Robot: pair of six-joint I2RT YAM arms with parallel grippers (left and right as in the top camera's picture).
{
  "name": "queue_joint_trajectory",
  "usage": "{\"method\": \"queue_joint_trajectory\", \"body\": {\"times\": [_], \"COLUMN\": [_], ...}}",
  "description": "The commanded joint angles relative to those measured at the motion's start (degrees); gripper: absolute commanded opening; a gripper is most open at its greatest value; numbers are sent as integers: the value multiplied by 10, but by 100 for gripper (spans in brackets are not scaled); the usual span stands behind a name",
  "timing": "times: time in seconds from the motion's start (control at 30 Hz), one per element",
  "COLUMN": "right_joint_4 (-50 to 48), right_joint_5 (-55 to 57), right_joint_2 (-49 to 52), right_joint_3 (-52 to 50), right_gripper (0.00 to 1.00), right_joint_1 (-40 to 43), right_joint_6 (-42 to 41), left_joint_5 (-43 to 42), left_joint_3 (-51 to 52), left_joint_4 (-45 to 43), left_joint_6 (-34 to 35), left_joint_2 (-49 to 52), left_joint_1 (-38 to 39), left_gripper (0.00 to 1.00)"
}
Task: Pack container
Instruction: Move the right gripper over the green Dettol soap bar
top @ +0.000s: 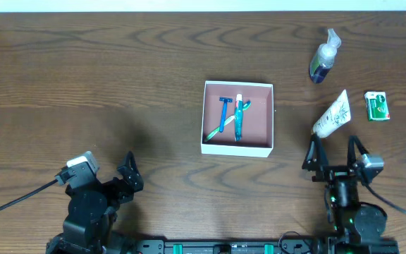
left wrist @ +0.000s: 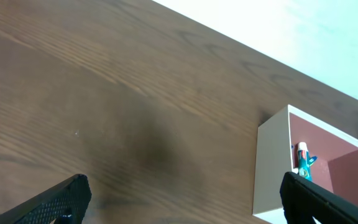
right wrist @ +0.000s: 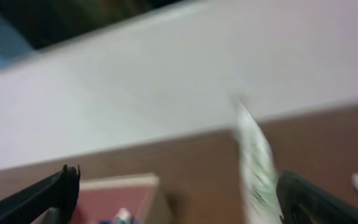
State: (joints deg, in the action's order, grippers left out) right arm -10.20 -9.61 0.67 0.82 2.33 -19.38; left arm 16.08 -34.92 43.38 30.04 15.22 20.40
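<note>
The container, a square white-walled box with a pink-brown inside, sits mid-table. In it lie a blue razor and a teal toothbrush. My left gripper is open at the front left, well apart from the box; in its wrist view the jaws frame bare wood, with the container's corner at the right. Open too, my right gripper sits just in front of a white tube. The blurred right wrist view shows the tube between the spread fingers.
A small spray bottle lies at the back right, and a small green box sits right of the tube. The table's far edge meets a pale surface.
</note>
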Motion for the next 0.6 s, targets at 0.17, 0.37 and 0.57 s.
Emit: {"method": "queue_joint_trajectory", "body": {"times": [0.17, 0.37, 0.57], "right_joint_4": [69, 249, 465], "right_joint_5": [-44, 61, 163], "right_joint_2": [7, 94, 283], "right_joint_3": [162, 358, 570], "right_gripper": [99, 99, 99], "right_joint_1": [-5, -5, -5], "right_joint_6": [88, 170, 222], "left_joint_5": [12, 12, 12], "left_joint_3": [3, 3, 3], "left_joint_4": [-2, -2, -2], "left_joint_6": [5, 5, 5], "left_joint_2": [-4, -4, -4], "left_joint_1": [-2, -2, -2], "left_gripper": [98, 98, 98]}}
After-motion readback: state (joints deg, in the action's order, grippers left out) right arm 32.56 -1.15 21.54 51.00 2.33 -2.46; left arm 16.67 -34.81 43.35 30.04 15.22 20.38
